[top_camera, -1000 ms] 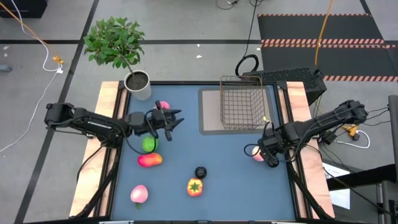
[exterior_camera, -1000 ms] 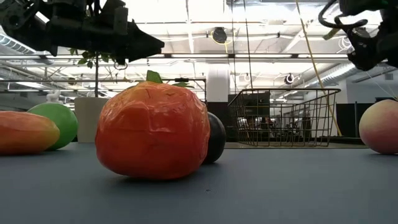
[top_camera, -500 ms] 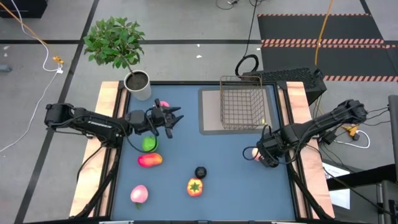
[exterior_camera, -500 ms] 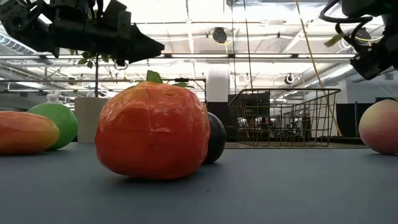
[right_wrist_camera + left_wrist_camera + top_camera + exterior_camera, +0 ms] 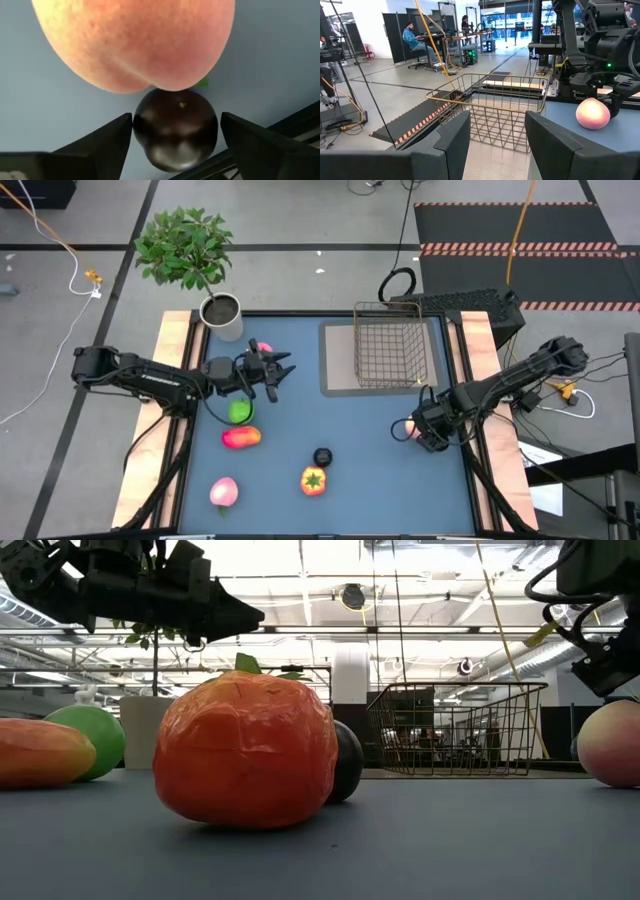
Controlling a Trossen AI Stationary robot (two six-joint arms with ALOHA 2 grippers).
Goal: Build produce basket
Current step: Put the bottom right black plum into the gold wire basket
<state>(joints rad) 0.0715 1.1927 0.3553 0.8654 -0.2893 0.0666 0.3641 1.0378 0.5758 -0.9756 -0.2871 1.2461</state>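
The wire basket (image 5: 388, 345) stands on a grey mat at the far right; it also shows in the left wrist view (image 5: 490, 107). My right gripper (image 5: 418, 430) is open and low over a pink peach (image 5: 135, 40). Its fingers stand on either side of a small dark ball (image 5: 175, 127) that lies against the peach on the table. My left gripper (image 5: 284, 368) is open and empty, raised above the far left, near a pink peach (image 5: 262, 349) and a green apple (image 5: 240, 412). A red-orange piece (image 5: 241, 437), another dark ball (image 5: 322, 457), an orange pepper (image 5: 313, 480) and a third peach (image 5: 224, 492) lie on the table.
A white pot (image 5: 222, 315) with a leafy plant stands at the table's far left corner. Wooden strips (image 5: 168, 380) run along the table's left and right edges. People sit at desks in the room beyond (image 5: 415, 37).
My right gripper has come down, closer to the peach and the dark ball beside it. The produce and the basket have stayed in place.
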